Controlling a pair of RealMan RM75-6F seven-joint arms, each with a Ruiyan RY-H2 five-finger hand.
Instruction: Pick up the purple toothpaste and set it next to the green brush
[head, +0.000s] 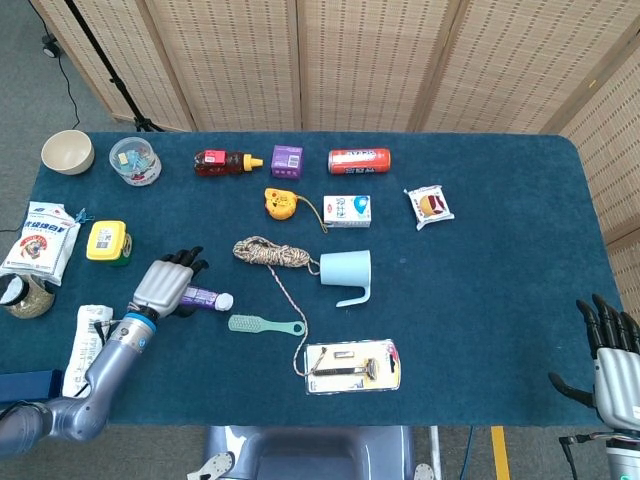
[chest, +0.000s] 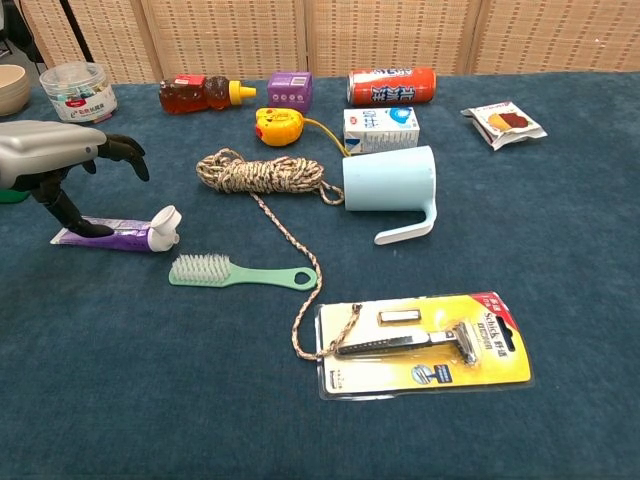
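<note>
The left hand (chest: 50, 160) hangs with fingers (chest: 128, 152) spread and curved downward, gripping nothing — one lower fingertip touches the tail of the purple toothpaste (chest: 118, 234), which lies flat on the blue table (chest: 560, 220), white cap toward the green brush (chest: 240, 273) just beside it. The right hand (head: 612, 362) is held above the table's near right corner, fingers apart, empty.

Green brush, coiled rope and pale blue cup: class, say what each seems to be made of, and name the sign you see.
Green brush: likely moulded plastic, given its smooth one-piece handle with a hanging hole, and pale bristles.
Coiled rope: braided fibre, mottled tan and brown; which fibre is unclear.
Pale blue cup: probably matte plastic, with even colour and no glare.
</note>
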